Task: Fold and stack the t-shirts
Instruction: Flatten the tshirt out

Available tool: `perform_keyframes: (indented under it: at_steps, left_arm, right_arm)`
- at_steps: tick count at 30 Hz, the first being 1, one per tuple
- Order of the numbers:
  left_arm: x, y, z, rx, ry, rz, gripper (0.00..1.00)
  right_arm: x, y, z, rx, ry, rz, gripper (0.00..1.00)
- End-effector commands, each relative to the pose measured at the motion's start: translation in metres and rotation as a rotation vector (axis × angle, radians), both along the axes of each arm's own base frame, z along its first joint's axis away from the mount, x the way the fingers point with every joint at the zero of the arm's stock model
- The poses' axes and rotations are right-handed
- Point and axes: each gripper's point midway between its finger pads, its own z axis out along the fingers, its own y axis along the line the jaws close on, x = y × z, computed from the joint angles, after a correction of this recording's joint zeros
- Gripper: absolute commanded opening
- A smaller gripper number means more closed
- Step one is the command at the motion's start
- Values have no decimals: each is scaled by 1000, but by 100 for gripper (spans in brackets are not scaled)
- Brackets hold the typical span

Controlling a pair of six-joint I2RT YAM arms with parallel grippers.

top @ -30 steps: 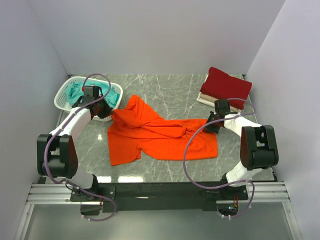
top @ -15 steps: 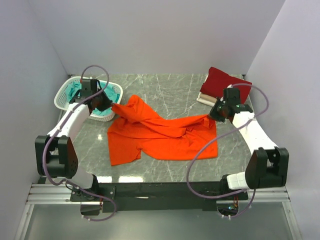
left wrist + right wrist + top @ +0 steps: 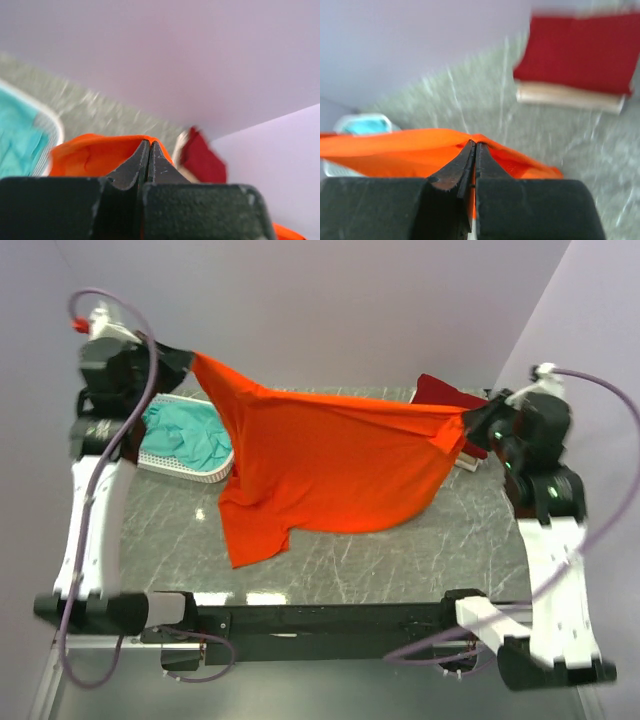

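1. Shirts: four, all soft cloth.
2. Orange shirt (image 3: 330, 470) hangs stretched above the marbled grey bench (image 3: 400, 560).
3. Left fingers (image 3: 148, 151) at 10 o'clock and right fingers (image 3: 473, 154) at 3 o'clock each clamp tight on its edge.
4. Teal shirt (image 3: 185, 435) lies crumpled in one white lattice basket (image 3: 165, 462), 10 o'clock.
5. Red shirt (image 3: 445, 395), folded flat, tops cream shirt (image 3: 565, 95), 2 o'clock.

Plain pale lilac walls (image 3: 330, 310) enclose a grey marble-patterned table (image 3: 400, 560).

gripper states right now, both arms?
Left gripper: shut on the orange t-shirt, holding one end up.
Right gripper: shut on the orange t-shirt, holding the opposite end up.
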Motion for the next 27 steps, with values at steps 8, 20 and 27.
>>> perform_keyframes:
  at_steps: [8,20,27]
  left_arm:
    - [-161,26,203,-18,-636,114,0]
    - [-71,-25,152,-38,-501,-166,1]
    - [1,-44,113,-41,-374,-249,0]
  right_arm:
    - [-126,-37,159,-63,-596,-164,0]
    - [-46,-36,116,-87,-445,-166,0]
    - [6,-34,95,-95,-355,-158,0]
